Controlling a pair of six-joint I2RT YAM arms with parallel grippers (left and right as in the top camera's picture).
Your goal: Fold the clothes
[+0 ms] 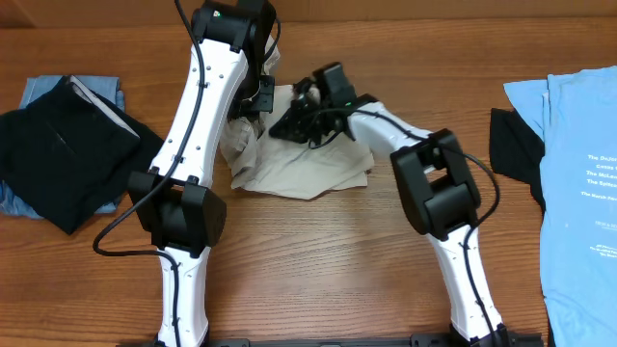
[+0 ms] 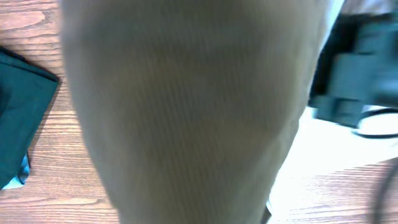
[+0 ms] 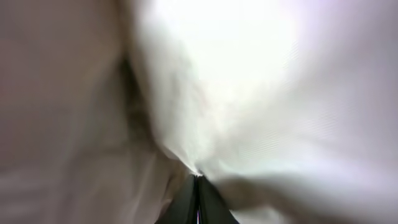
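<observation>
Beige cloth is pinched between the closed fingertips [image 3: 186,204] of my right gripper [image 3: 198,182], a fold of the beige trousers [image 1: 308,169] that fills that wrist's whole view. My left gripper [image 1: 258,100] sits just left of it at the far middle of the table [image 1: 318,260], closed narrow with the same trousers bunched up at it and hanging blurred across its camera; its fingers are hidden. Outward, the rest of the trousers lies crumpled between my arms, a black garment [image 1: 58,154] over blue fabric [image 1: 39,92] lies far left, and a light blue T-shirt [image 1: 578,193] lies at the right edge.
</observation>
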